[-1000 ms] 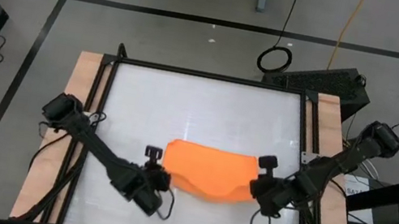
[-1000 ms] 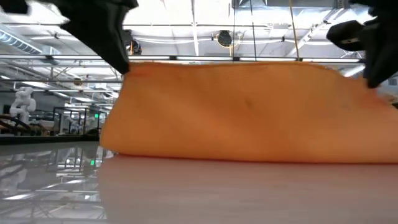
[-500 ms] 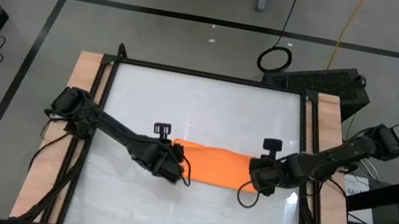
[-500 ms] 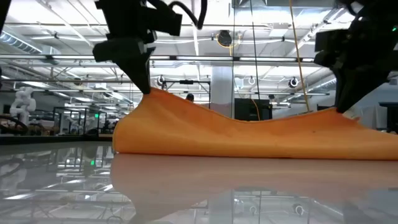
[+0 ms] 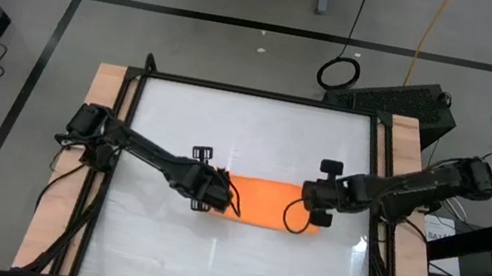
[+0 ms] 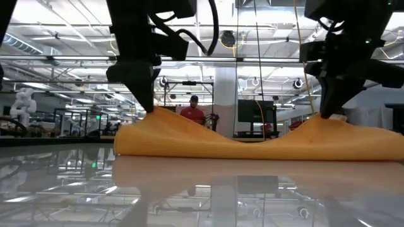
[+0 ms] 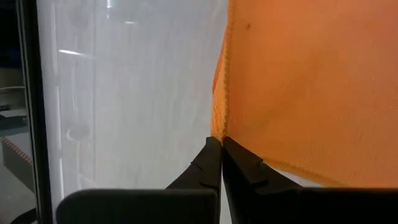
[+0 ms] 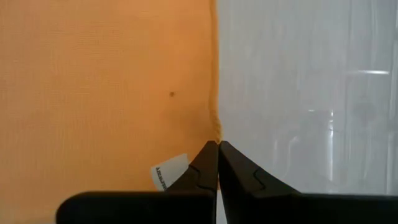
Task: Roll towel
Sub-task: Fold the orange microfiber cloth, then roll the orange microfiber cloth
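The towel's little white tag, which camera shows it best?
The right wrist view: the white tag lies on the orange towel beside the right claw, which pinches the towel's edge. In the high, low and left wrist views the tag cannot be made out.

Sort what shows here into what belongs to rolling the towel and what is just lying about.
Belongs to the job:
- towel, folded into a low band on the table
- left gripper, shut on the towel's edge
- right gripper, shut on the opposite edge

Just lying about:
- cable loop on the floor
- black equipment beside the table
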